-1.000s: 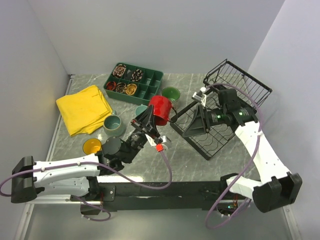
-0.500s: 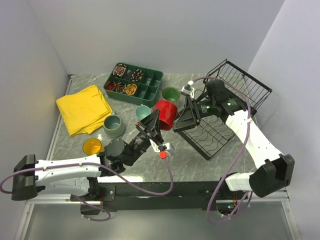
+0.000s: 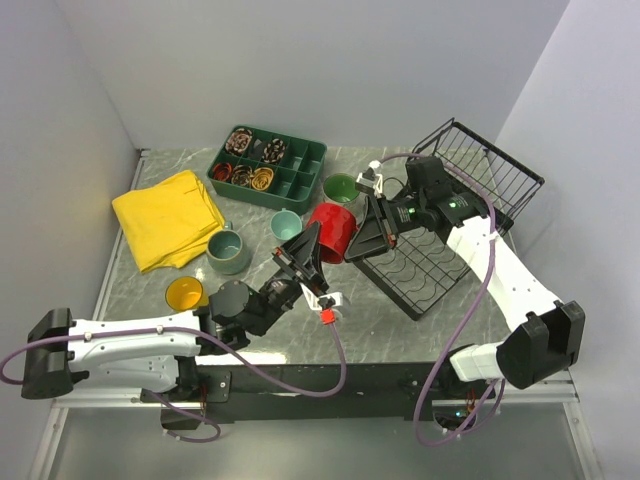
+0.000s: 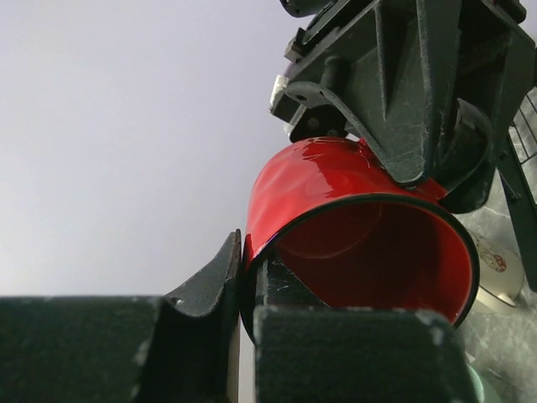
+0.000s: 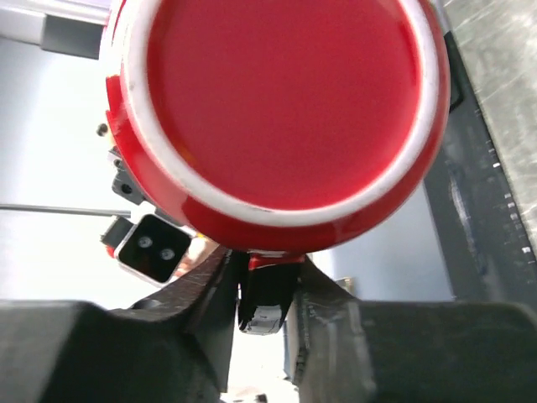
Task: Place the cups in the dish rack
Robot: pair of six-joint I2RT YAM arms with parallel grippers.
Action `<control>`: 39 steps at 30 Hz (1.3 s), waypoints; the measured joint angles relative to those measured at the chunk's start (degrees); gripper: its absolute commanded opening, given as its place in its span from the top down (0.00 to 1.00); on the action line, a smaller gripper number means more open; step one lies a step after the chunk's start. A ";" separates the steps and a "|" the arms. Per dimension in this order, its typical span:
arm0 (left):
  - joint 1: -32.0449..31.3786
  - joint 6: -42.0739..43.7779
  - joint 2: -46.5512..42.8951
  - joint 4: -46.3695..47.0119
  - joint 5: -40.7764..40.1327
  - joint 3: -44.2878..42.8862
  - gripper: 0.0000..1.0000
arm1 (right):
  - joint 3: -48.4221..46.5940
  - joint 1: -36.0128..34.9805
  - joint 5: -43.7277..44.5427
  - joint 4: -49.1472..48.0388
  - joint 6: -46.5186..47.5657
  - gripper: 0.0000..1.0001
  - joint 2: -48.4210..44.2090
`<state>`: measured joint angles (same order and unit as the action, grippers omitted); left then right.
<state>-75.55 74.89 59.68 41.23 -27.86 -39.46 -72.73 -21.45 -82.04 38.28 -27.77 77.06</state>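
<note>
A: Status? Where's red mug (image 3: 332,228)?
B: Mid-frame, just left of rack (image 3: 440,272). You're clamping its rim w/ L gripper (image 4: 249,273). R gripper (image 5: 267,290) is touching its other side; can't tell if it's gripping.

The top camera looks down from above and behind the arm bases, far enough to take in the whole table (image 3: 385,322). The left wrist camera sits close behind the left gripper (image 4: 243,281) and faces up into the open mouth of the red mug (image 4: 369,248). The right wrist camera faces the same mug's underside from the opposite side, nearly filling its view, so all three views share the mug.
</note>
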 measured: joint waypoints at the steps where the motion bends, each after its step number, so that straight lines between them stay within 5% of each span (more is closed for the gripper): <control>1: -0.07 0.26 -0.09 0.00 0.04 0.00 0.99 | 0.00 -0.04 -0.20 0.04 -0.50 0.80 0.00; 3: -0.31 1.05 -0.28 0.00 0.07 -0.07 0.99 | 0.02 -0.13 -0.90 0.04 -2.14 0.88 0.00; 4: -0.42 1.57 -0.37 0.00 0.17 -0.11 0.99 | 0.02 -0.13 -1.31 0.04 -2.97 1.00 0.00; 7: -0.72 2.32 -0.39 -0.07 0.13 -0.44 0.95 | 0.39 -0.15 -2.01 -0.70 -4.81 1.00 -0.13; 9: -0.81 2.32 -0.37 -0.09 0.09 -0.55 0.72 | 0.81 -0.15 -2.16 -1.70 -5.33 1.00 -0.52; 16: -2.38 -0.52 -0.28 0.92 1.07 -1.66 0.47 | 1.29 -0.83 -1.40 -4.44 -2.91 1.00 -3.17; 17: -2.78 -0.92 -0.33 1.11 1.07 -1.68 0.41 | 1.27 -0.79 -1.42 -4.46 -2.29 1.00 -3.56; 18: -3.41 -1.44 -0.37 1.09 1.03 -1.68 0.22 | 1.22 -0.68 -1.40 -4.24 -1.62 1.00 -3.82; 22: -5.40 -2.95 -0.66 0.96 0.66 -1.60 0.01 | -0.42 0.28 -0.57 -1.27 2.47 1.00 -3.78; 31: -7.32 -10.69 -9.18 -3.72 -2.21 -1.03 0.04 | -9.42 5.14 5.88 8.41 15.13 1.00 -2.67; 39: -7.43 -31.91 -15.67 -16.46 -5.20 -1.14 0.04 | -11.67 6.23 27.32 11.56 28.00 1.00 -4.66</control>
<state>-82.98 42.98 44.01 24.77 -33.06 -40.60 -84.40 -15.22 -54.72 49.84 0.23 72.40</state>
